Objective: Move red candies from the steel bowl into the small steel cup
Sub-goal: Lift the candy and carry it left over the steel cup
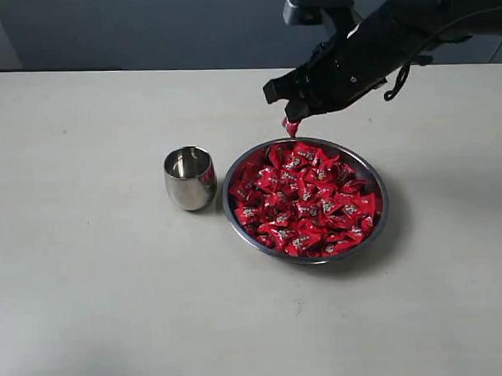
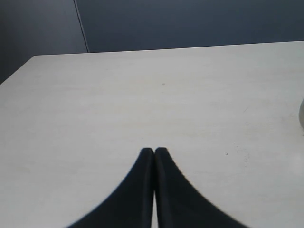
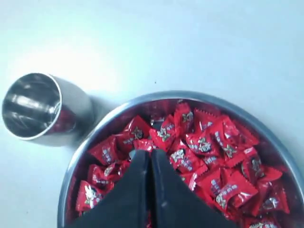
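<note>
We see the right gripper (image 1: pixel 294 115) hanging above the far rim of the bowl (image 1: pixel 311 260). Its two black fingers are pinched together on a single candy (image 1: pixel 292 127), which dangles red from the tips, clear of the heap and just above the rim. From the right wrist camera those fingers (image 3: pixel 166 190) meet with no gap between them. They hide the pinched sweet, so we cannot make it out in that view, where they point down over the heap

The red candies (image 1: pixel 305 203) fill the bowl nearly to its edge, in shiny crinkled wrappers with small silvery print, lying on top of one another. The bowl sits on the pale table (image 1: pixel 90 309), a little right of the middle in the exterior view

The cup (image 1: pixel 190 178) stands upright just beside the bowl, on its left in the exterior view. The two are very close, but they do not touch. The right wrist camera looks into the cup's mouth, and its inside shows bright steel

The left gripper (image 2: pixel 154 152) shows only in its own wrist camera. It is closed with the fingertips touching, and it holds nothing over a plain stretch of the table. Its tips do not touch the surface but hang above it

Behind the table's far edge runs a dark blue-grey wall (image 1: pixel 146 27)
</note>
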`<state>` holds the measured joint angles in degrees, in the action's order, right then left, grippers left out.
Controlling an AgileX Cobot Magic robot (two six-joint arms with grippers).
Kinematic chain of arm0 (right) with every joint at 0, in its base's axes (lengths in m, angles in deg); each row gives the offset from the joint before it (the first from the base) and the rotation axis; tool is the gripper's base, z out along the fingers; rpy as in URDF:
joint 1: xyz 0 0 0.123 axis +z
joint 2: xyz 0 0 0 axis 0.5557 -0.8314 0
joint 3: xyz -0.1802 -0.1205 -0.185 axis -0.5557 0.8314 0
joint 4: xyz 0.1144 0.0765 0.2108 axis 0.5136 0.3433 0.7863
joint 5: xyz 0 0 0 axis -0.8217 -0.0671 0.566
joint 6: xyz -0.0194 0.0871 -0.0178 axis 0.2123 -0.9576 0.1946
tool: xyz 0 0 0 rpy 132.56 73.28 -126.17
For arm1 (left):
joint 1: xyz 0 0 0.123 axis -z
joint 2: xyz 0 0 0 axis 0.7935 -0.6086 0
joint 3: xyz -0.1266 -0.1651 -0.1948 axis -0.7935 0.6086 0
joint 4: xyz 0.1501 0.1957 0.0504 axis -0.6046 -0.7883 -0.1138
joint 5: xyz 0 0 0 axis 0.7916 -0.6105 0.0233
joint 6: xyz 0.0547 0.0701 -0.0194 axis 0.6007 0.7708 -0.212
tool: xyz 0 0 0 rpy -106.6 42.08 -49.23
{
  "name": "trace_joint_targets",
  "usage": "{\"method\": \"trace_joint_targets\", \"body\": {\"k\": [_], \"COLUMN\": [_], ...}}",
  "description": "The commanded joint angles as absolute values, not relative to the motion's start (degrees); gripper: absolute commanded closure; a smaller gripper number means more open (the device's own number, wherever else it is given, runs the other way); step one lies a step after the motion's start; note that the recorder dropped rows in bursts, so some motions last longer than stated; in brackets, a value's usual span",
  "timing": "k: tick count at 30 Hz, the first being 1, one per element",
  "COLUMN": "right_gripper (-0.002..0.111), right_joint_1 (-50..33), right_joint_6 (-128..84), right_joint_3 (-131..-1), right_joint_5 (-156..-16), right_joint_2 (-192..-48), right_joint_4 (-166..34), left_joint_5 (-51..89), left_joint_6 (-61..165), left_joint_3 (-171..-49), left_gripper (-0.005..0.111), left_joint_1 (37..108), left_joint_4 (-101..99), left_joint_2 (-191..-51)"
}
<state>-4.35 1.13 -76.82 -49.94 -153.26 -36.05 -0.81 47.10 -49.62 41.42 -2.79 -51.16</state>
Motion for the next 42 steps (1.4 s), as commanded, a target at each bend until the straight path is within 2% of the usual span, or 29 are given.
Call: {"method": "trace_joint_targets", "body": {"k": [1,10,18,30,42], "right_gripper": [0.109,0.109,0.109,0.109,0.109], "right_joint_1": [-4.3,1.9,8.0,9.7,11.8], "right_joint_6": [1.0,2.2,-1.1,-3.4,-3.2], "right_joint_3": [-80.8,-92.9,-103.2,-104.0,-104.0], "right_joint_5": [-49.6,-47.2,-44.0,-39.4,-41.6], "right_joint_2": [-153.0,-158.7,-167.7,-172.0,-172.9], "right_joint_4": [-34.0,-33.1,-40.0,-43.8,-43.7], "left_joint_5": [-0.4,-0.4,-0.4,-0.4,-0.4], "left_joint_6": [47.0,47.0,47.0,47.0,47.0], "left_joint_3": [-49.4,-49.4,-49.4,-49.4,-49.4], "left_gripper": [0.106,0.106,0.106,0.106,0.106], "left_joint_1": [41.8,41.8,41.8,41.8,41.8], "left_joint_4": [-2.9,-2.9,-2.9,-2.9,-2.9], "left_joint_2": [-50.9,-50.9,-50.9,-50.9,-50.9]}}
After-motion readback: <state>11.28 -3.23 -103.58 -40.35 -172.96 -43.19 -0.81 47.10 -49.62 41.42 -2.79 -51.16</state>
